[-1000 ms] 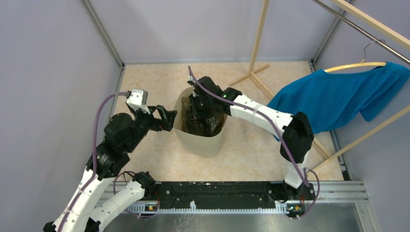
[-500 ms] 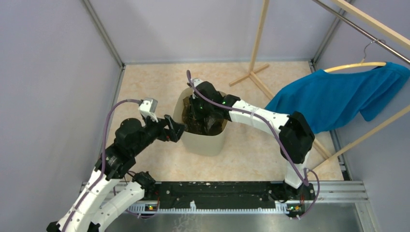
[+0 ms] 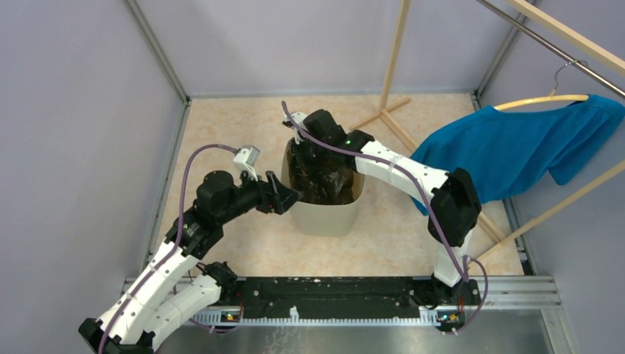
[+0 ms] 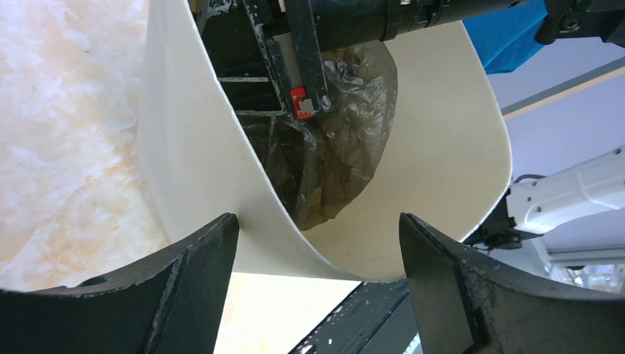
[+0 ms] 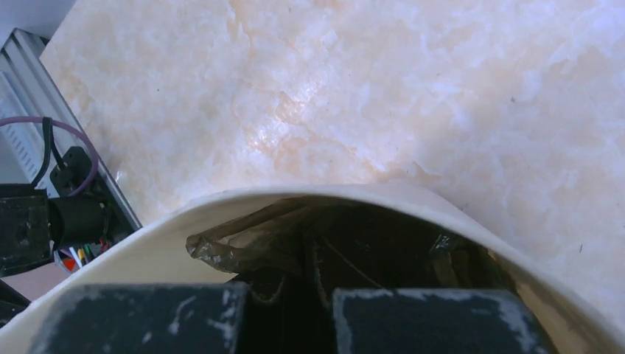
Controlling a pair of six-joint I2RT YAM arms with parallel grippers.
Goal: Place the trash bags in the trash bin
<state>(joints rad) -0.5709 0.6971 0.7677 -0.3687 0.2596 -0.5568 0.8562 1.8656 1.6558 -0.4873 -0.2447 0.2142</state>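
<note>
Bin (image 4: 184,147) wall between spread left fingers (image 4: 177,295) | right fingers (image 5: 140,321) down in bag (image 4: 354,125), grip unclear

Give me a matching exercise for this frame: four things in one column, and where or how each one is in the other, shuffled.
Things:
1. bag
2. bin
3. shirt
4. left gripper

Places or states:
A. open, across the bin's rim
B. hanging on a hanger
C. inside the bin
D. standing on the floor

Pairs: 1-C, 2-D, 3-B, 4-A
</note>
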